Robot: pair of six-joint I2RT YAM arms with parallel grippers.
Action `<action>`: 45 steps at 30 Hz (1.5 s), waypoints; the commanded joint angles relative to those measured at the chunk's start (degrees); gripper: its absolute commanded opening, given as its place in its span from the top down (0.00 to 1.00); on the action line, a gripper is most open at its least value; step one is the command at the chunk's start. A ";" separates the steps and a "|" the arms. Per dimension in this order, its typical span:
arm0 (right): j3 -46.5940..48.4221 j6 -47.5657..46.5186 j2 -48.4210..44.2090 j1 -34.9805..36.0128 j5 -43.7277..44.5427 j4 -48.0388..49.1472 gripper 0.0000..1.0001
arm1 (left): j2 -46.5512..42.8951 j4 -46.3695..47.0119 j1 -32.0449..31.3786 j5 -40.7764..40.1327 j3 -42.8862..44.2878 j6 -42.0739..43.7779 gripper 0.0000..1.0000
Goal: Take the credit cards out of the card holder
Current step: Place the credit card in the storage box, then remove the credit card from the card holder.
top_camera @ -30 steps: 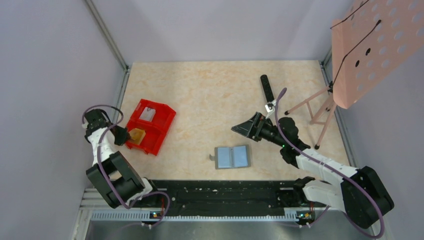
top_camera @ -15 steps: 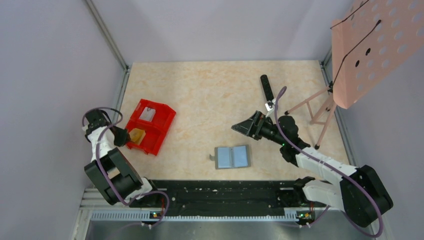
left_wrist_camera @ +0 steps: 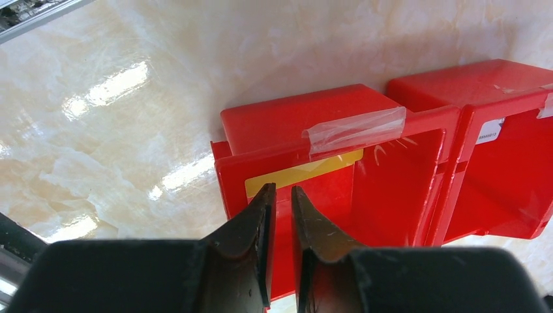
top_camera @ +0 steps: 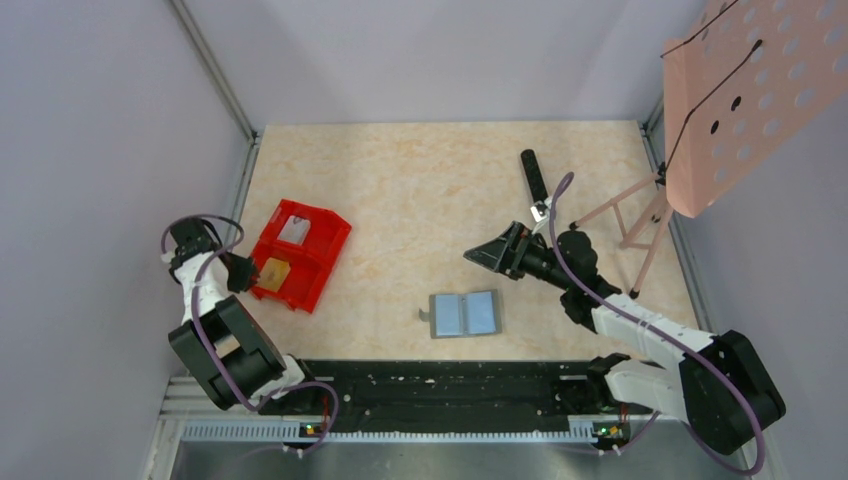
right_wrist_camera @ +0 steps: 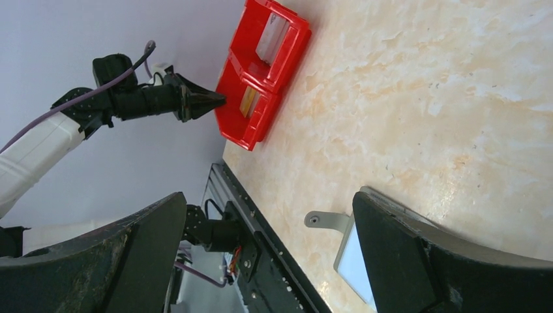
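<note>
The card holder point(top_camera: 465, 313) lies open on the table, its pale blue-grey panels facing up; its edge and tab show in the right wrist view point(right_wrist_camera: 344, 242). A yellow card point(top_camera: 273, 271) leans inside the near compartment of the red bin point(top_camera: 318, 262), also seen in the left wrist view point(left_wrist_camera: 303, 173). A pale card point(top_camera: 293, 229) sits in the far compartment. My left gripper point(left_wrist_camera: 282, 190) is at that near compartment's rim, jaws a narrow gap apart with nothing between them. My right gripper point(top_camera: 487, 256) is wide open and empty, hovering just beyond the card holder.
A black microphone point(top_camera: 534, 177) lies at the back right. A pink music stand point(top_camera: 715, 95) stands at the right edge, its legs point(top_camera: 628, 215) on the table. A black rail point(top_camera: 440, 385) runs along the near edge.
My left gripper has opened slightly. The right arm and the card holder have not moved.
</note>
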 commanded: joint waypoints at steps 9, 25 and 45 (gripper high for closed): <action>3.70 -4.44 -0.48 -0.71 -1.25 -2.23 0.01 | -3.82 1.94 0.25 4.76 3.20 -0.90 0.70; 8.00 -10.76 -1.09 -0.70 -1.03 -19.11 0.06 | -14.00 -2.00 -10.61 7.06 6.78 4.26 0.46; 1.29 -13.14 -16.87 -0.62 8.13 -35.06 0.18 | -21.38 7.93 -57.32 14.36 -7.56 -5.82 0.44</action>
